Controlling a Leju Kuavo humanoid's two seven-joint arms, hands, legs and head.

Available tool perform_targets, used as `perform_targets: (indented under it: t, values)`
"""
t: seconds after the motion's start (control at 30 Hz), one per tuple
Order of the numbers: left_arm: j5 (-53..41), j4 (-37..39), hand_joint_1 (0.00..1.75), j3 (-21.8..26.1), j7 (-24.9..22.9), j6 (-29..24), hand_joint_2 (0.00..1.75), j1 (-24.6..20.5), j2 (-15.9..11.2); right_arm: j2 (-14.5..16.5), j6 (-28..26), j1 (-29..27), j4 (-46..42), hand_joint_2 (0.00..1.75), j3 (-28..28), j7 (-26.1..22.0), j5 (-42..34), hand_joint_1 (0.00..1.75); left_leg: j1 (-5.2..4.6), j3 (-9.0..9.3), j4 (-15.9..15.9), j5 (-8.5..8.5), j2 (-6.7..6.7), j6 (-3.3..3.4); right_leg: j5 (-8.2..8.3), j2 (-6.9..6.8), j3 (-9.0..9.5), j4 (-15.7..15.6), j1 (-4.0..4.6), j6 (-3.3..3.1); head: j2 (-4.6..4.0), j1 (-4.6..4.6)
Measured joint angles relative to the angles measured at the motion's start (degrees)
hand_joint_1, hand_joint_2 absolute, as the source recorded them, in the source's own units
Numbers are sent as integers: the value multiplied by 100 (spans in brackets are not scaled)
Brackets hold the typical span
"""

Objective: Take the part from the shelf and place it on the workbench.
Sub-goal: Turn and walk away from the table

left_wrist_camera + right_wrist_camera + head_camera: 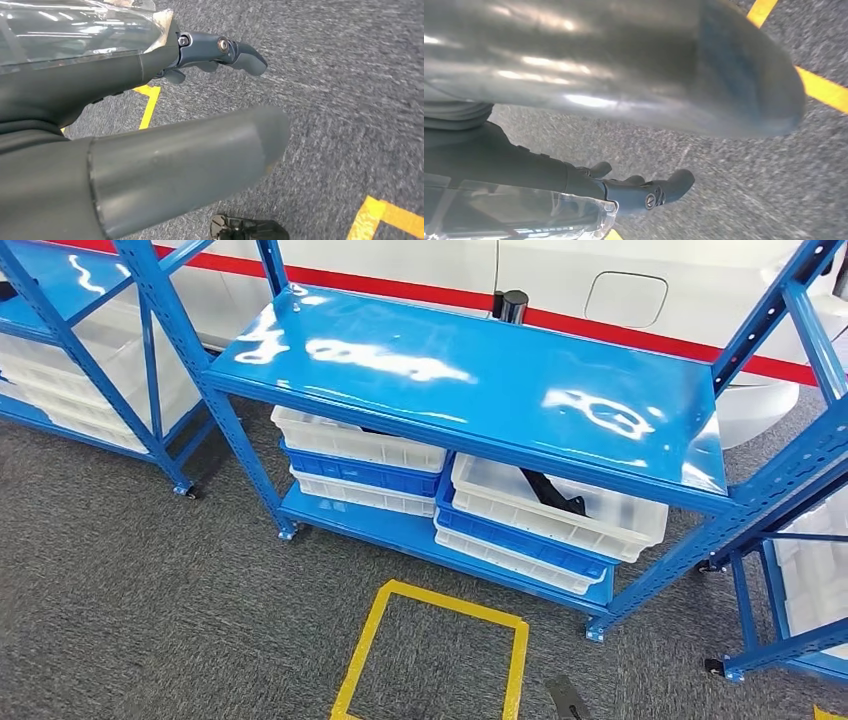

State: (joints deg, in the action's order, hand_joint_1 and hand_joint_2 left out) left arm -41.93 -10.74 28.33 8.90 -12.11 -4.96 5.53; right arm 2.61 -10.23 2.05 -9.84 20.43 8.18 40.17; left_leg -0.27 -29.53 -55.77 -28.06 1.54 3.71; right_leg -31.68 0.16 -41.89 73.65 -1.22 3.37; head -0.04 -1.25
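From the head view we look down on a blue shelf [470,380] whose glossy upper board catches bright reflections. On its lower level stand two stacks of white and blue bins: a left stack [355,462] and a right stack [545,520]. The part [552,492], a dark elongated piece, lies in the top white bin of the right stack, partly tucked under the upper board; a second dark piece shows at the far edge of the left stack's top bin, though we cannot tell what it is. On the grey carpet [130,590] near us, just in front of the shelf, a yellow tape square [437,655] is marked. Another blue rack with white bins stands to the far left, and a further one at the right edge. Behind the shelf runs a white surface with a red stripe [640,335], and a small dark cylinder [511,305] stands at the far edge of the upper board. In the left wrist view our left hand [190,115] hangs over the carpet beside yellow tape, thumb and darker fingers apart, holding nothing. In the right wrist view our right hand [634,120] likewise hangs above the carpet near a yellow line, its fingers apart from the thumb and nothing between them.
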Motion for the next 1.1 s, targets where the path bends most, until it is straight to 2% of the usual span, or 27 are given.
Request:
perform_targets:
  t: [0.03,0.07,0.1,0.13,0.17,0.23,0.3,0.37,0.43,0.47,0.5,0.53,0.57,0.63,0.67,0.7,0.73,0.77,0.83,0.87,0.9,0.97,1.0,1.03,1.07,1.1]
  values:
    - [-2,0,0,0,-2,-2,0,0,5,-2,0,-4,0,0,1,1,-3,0,22,24,-11,-28,42,-35,156,-39,145,-303,-21,80,0,-1]
    - [-4,-1,0,0,-6,-7,0,0,9,-4,0,-4,0,0,1,1,-5,0,39,50,-35,-69,86,-82,334,-132,362,-742,-45,160,0,-2]
    - [-7,-1,0,0,-11,-15,0,-1,4,4,2,5,0,0,2,2,-7,0,44,69,-70,-122,127,-135,471,-222,572,-1131,-52,204,0,-5]
    - [-9,-2,0,0,-16,-26,0,-2,-1,8,4,16,0,0,3,2,-7,0,40,83,-102,-171,169,-181,550,-274,716,-1395,-56,191,0,0]
    - [-10,-2,0,-1,-21,-37,0,-5,-7,13,9,25,0,0,6,2,-8,0,31,95,-124,-207,204,-219,564,-293,780,-1506,-47,141,0,6]
    - [-13,-3,0,-1,-29,-52,0,-17,-5,9,18,27,0,0,18,2,-9,0,42,131,-121,-242,276,-268,544,-181,782,-1500,-28,-1,0,20]
    - [-16,-6,0,-1,-38,-61,0,-35,5,8,27,20,0,0,41,4,-9,0,80,121,-222,-347,204,-323,536,-82,790,-1504,-43,-100,0,20]
    - [-17,-8,0,-3,-44,-68,0,-47,9,4,32,31,0,0,69,6,-8,0,104,-119,-744,-651,0,-369,531,14,802,-1510,-64,-175,0,24]
    - [-17,-7,0,-3,-52,-70,0,-40,10,1,33,39,0,0,85,6,-7,0,107,-546,-1523,-960,-115,-385,525,124,805,-1509,-52,-204,0,25]
    - [-17,-7,0,-3,-56,-70,0,-35,10,1,33,37,0,0,89,6,-7,0,107,-705,-1756,-985,-133,-381,524,191,808,-1509,-46,-205,0,25]
    - [-17,-6,0,-2,-58,-70,0,-31,10,0,34,32,0,0,91,6,-8,0,107,-769,-1782,-893,-148,-367,523,261,815,-1509,-41,-205,0,25]
    - [-17,-7,0,-2,-58,-70,0,-30,11,-1,34,30,0,0,93,6,-8,0,106,-716,-1573,-691,-174,-343,523,336,826,-1509,-41,-205,0,25]
    - [-17,-7,0,-2,-59,-70,0,-31,10,1,35,31,0,0,94,6,-8,0,106,-571,-1194,-434,-246,-312,523,413,838,-1509,-43,-203,0,25]
    - [-17,-7,0,-4,-59,-72,0,-31,7,6,35,39,0,0,95,6,-7,0,103,-281,-498,-111,-480,-261,531,549,838,-1507,-38,-185,0,21]
    - [-17,-7,0,-6,-60,-72,0,-32,5,8,35,42,0,0,96,6,-7,0,92,-209,-322,-61,-554,-247,541,607,822,-1508,-41,-164,0,21]
    - [-17,-6,0,-7,-63,-74,0,-34,4,9,35,39,0,0,96,6,-7,0,73,-193,-275,-75,-568,-239,555,660,801,-1517,-49,-131,0,20]
    - [-17,-7,0,-7,-66,-78,0,-40,5,9,35,29,0,0,97,6,-7,0,53,-192,-253,-59,-507,-221,574,715,782,-1537,-58,-89,0,21]
    - [-17,-7,0,-6,-69,-80,0,-49,8,9,35,12,1,0,97,6,-7,0,52,-178,-220,-31,-445,-190,582,697,760,-1536,-65,-54,0,21]
    - [-19,-8,0,-3,-73,-88,0,-62,11,12,32,-1,1,0,97,-2,-6,0,57,-146,-133,33,-335,-111,470,427,633,-1330,-38,-44,0,6]
    - [-19,-8,0,-2,-74,-90,0,-60,11,13,25,8,1,0,97,-13,-3,0,59,-136,-105,54,-275,-84,328,243,494,-1044,-25,-74,0,-5]
    - [-20,-7,0,-1,-76,-92,0,-53,9,13,16,21,1,0,97,-28,5,0,45,-139,-97,57,-223,-68,157,114,320,-675,-14,-103,0,-14]
    - [-24,-6,0,0,-91,-96,0,-37,7,10,-3,28,0,0,97,-50,30,0,26,-150,-99,56,-118,-58,-85,50,37,-20,-10,-109,0,-19]
    - [-28,-6,0,0,-104,-99,0,-35,9,9,-8,21,0,0,97,-53,42,0,19,-151,-100,55,-83,-57,-87,46,41,38,-8,-80,0,-19]
    - [-32,-6,0,0,-122,-104,0,-34,11,9,-10,15,0,0,97,-53,51,0,14,-147,-101,54,-58,-57,-9,42,161,-133,-6,-39,0,-19]
    - [-34,-6,0,0,-141,-114,0,-36,15,8,-11,12,0,0,97,-52,57,0,9,-138,-103,52,-40,-60,127,28,394,-523,-3,-1,0,-19]
    - [-36,-6,0,0,-163,-127,0,-38,20,7,-11,15,0,0,97,-52,63,0,0,-130,-107,48,-26,-68,256,-1,655,-984,5,11,0,-19]
